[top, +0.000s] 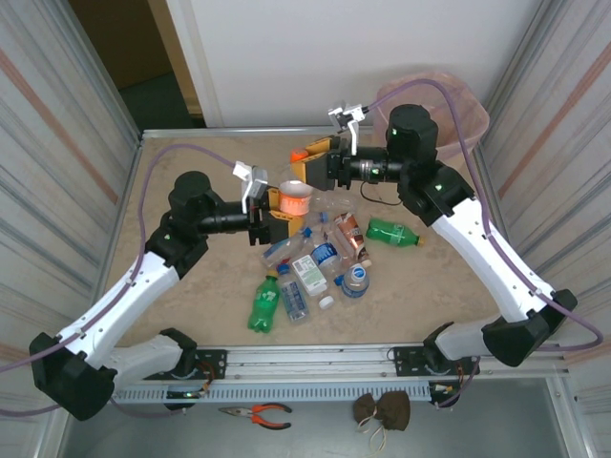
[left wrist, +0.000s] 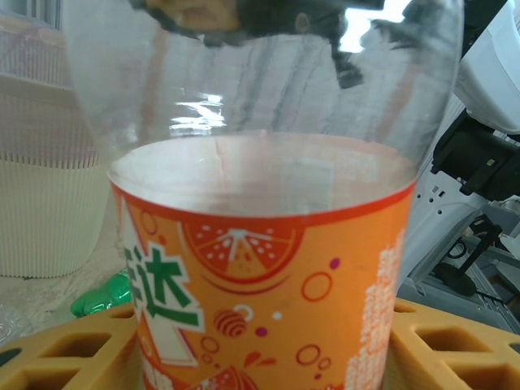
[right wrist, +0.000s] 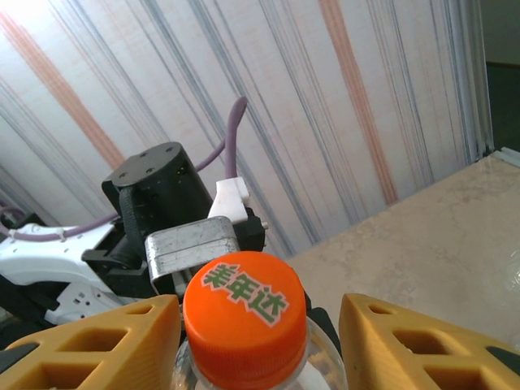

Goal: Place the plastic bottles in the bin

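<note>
found the orange-labelled bottle (top: 295, 197) up off the table (top: 434, 286), above the heap of other plastic bottles (top: 325, 256) at mid-table and well apart from the bin (top: 473, 107) in the far right corner. judged it light, with little or nothing inside going by the clear wall; thin and springy, likely to dent under a hard squeeze and to slide on the glossy label, stiffest at the orange cap (right wrist: 244, 313) and neck. reckoned the label band or the neck the best places to hold, not the bare clear shoulder. saw the left gripper (top: 274, 218) clenched across the label, yellow pads (left wrist: 69, 349) pressed to both sides. saw the right gripper (right wrist: 260, 325) straddling the cap, one finger close against it and a gap at the other; could not tell whether it gripped the bottle lower down. noted the left arm reaching from its near-left base, elbow raised, forearm levelled rightward to the bottle. noted the right arm run up the right side, bent beside the bin, forearm folded back leftward, with both wrists facing each other along the bottle.
</note>
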### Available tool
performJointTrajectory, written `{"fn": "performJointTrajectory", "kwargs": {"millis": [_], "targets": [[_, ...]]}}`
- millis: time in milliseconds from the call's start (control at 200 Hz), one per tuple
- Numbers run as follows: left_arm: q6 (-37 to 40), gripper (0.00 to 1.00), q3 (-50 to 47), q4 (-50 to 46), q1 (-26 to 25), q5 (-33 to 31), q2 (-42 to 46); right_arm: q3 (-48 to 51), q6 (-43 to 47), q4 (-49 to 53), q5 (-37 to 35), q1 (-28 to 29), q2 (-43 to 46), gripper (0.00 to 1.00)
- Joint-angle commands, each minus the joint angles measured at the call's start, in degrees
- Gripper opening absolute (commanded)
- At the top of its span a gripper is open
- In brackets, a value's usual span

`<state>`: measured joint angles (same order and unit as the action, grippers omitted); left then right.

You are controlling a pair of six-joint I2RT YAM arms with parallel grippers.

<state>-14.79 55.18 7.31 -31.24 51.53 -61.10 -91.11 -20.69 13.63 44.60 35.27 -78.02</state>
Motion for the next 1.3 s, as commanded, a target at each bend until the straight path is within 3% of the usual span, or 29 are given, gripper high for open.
{"fn": "performJointTrajectory", "kwargs": {"millis": [0, 336, 486, 686, 892, 1298], "targets": [[1.27, 0.48, 2.04, 0.25, -0.42, 1.84, -0.07, -2.69, 0.38, 0.39, -0.57, 0.59, -0.89, 0.49], [1.95, 0.49, 2.08, -0.37, -0.57, 1.04, -0.06, -3.0, 0.27, 1.61, -1.71, 0.77, -1.33, 0.27], [2.15, 0.52, 1.78, -0.46, -0.55, -0.55, 0.45, -3.04, 0.56, 2.05, -2.35, 0.59, -1.16, 0.22], [2.99, 0.7, 0.54, -1.56, -0.53, -5.1, 2.86, -2.9, 0.3, 2.4, -4.98, -2.16, -0.64, 0.19], [4.42, 0.77, -0.67, -3.95, -0.44, -9.03, 5.77, -2.39, -1.02, 2.84, -7.29, -9.92, 0.22, 0.19], [5.0, 0.77, -1.49, -5.14, -0.39, -10.48, 6.78, -6.51, -0.06, 5.83, -17.06, -31.55, -2.25, 0.18]]}}
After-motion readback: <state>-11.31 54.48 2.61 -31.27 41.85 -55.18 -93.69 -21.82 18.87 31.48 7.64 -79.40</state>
